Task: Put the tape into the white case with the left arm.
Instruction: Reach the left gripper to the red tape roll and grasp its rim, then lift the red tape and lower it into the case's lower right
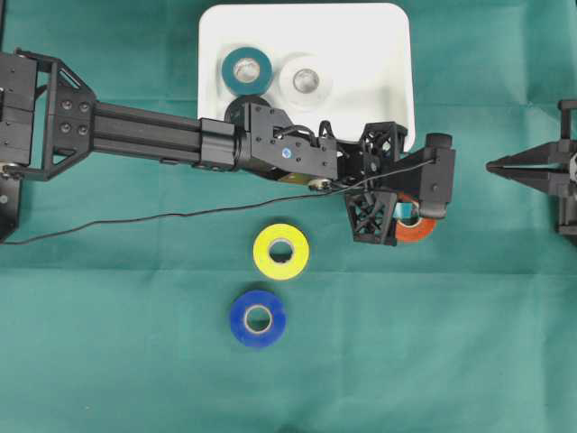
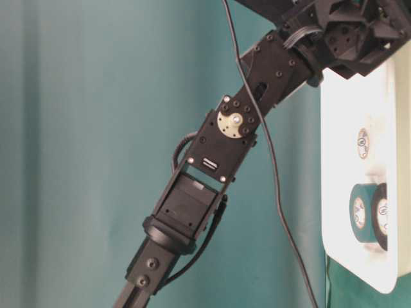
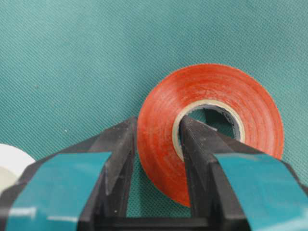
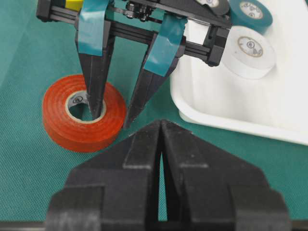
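Orange tape (image 3: 211,125) lies flat on the green desk (image 1: 108,361), just outside the near right corner of the white case (image 1: 379,90), beside it but not inside. My left fingers (image 3: 159,159) are pinched narrow on the roll's wall: one finger stands inside the cardboard core and the other presses against the outer face, so the band of tape is caught between them. In the right wrist view these same fingers (image 4: 113,113), marked with teal patches, point down onto the roll (image 4: 84,115), which sits level on the cloth; whether it is lifted at all I cannot tell.

My left arm (image 1: 153,135) reaches across the desk from the left edge, passing over the near rim of the case, with its thin black cable (image 1: 135,221) trailing over the cloth.

Inside the case lie a teal roll (image 1: 246,70) and a white roll (image 1: 306,81), side by side and close together; a darker roll (image 1: 242,106) shows partly beneath my arm. The table-level view shows the case (image 2: 359,96) at the right edge with the teal roll (image 2: 361,212) in it.

On the bare cloth, well apart from the case, a yellow roll (image 1: 280,251) lies flat, and a blue roll (image 1: 258,317) lies just beside it on the near side.

My right fingers (image 4: 162,159) are pressed together with nothing between them, parked at the right edge of the desk (image 1: 527,167), pointing toward the orange tape.
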You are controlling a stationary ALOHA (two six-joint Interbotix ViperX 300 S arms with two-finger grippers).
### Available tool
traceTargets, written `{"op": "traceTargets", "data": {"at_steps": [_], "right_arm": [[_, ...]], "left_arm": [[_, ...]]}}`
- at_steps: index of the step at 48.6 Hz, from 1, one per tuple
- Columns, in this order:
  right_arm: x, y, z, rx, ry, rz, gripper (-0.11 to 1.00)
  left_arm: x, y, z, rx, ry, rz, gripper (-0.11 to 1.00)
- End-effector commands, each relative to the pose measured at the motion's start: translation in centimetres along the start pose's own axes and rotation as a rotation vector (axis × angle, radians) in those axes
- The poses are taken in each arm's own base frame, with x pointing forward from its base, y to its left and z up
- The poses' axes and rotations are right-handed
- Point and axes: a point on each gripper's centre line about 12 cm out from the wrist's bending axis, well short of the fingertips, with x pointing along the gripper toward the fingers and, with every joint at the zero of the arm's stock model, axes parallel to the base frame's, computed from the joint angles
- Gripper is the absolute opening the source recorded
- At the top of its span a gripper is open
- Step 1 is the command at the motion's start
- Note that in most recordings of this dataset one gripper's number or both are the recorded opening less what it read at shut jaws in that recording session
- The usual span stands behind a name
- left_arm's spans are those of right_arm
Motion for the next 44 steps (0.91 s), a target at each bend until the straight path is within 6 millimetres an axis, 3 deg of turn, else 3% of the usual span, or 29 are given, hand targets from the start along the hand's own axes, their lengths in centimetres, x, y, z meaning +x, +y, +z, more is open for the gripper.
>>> {"op": "traceTargets", "data": {"at_steps": [1, 11, 25, 37, 44], "right_arm": [[0.1, -0.1, 0.6, 0.000, -0.018, -0.002, -0.09], [0.1, -0.1, 0.6, 0.000, -0.018, -0.002, -0.09], [0.0, -0.1, 0.6, 0.000, -0.020, -0.002, -0.09], [0.1, -0.1, 0.6, 0.000, -0.018, -0.002, -0.09], [0.1, -0.1, 0.6, 0.000, -0.018, -0.002, -0.09]], "left_arm": [[-2.6, -0.4, 3.3, 0.008, -0.082, 0.002, 0.25], [-6.4, -0.7, 6.5, 0.023, -0.161, 0.004, 0.25], [-10.6, -0.3, 8.1, 0.033, -0.188, 0.010, 0.25], [-12.3, 1.5, 6.8, 0.009, -0.153, 0.033, 0.25], [-13.1, 3.7, 4.5, -0.029, -0.108, 0.061, 0.25]]}}
